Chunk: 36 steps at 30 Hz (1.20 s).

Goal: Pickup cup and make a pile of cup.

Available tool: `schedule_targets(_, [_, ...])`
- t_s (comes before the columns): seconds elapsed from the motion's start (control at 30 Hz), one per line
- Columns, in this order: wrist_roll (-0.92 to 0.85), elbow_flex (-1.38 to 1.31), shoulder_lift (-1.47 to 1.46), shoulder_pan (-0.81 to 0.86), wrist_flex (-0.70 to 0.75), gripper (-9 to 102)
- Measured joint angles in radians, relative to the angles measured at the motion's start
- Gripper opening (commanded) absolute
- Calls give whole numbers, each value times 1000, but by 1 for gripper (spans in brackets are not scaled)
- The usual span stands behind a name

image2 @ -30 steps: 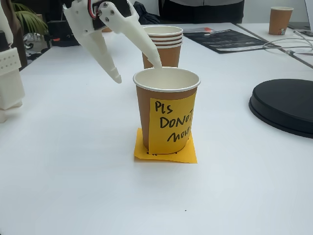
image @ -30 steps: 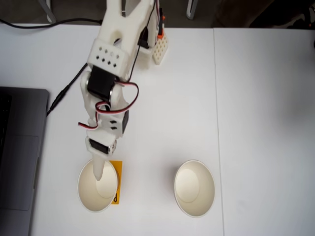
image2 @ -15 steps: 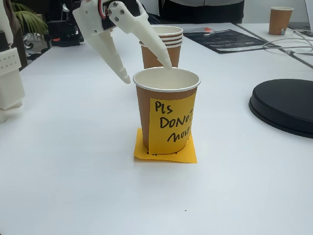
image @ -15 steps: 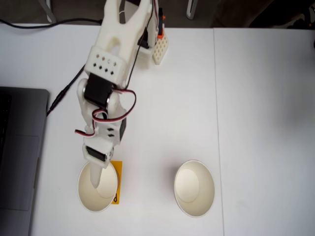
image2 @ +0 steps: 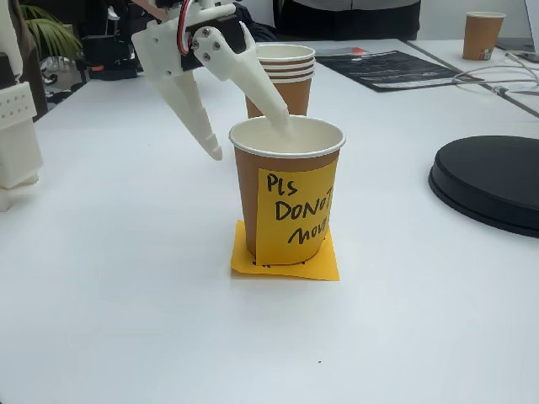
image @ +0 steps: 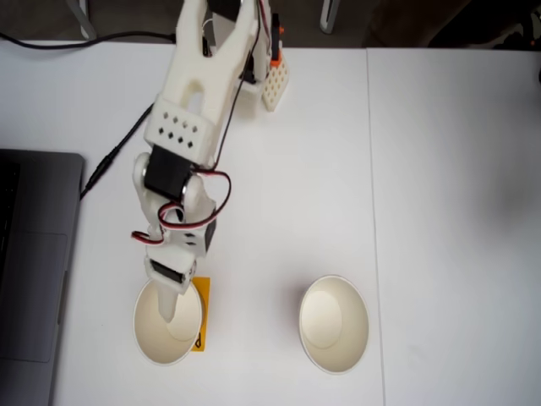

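Tool (image2: pixel 250 143) hangs open over the rim of the cup (image2: pixel 288 189), one finger inside and one outside, not squeezing yet, so the cup sits on the surface (image2: pixel 126 286) and must be lifted and dropped into the pile of cups (image2: pixel 282 77) behind.
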Motion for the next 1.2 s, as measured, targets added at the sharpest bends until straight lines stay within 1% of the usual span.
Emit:
schedule_targets(0.27, [0,0,-6,0,0,30])
schedule_targets(0.5, [0,0,-46,0,-81,30])
schedule_targets(0.67, [0,0,-52,-2,-106,30])
schedule_targets(1.2, [0,0,-114,-2,-106,30])
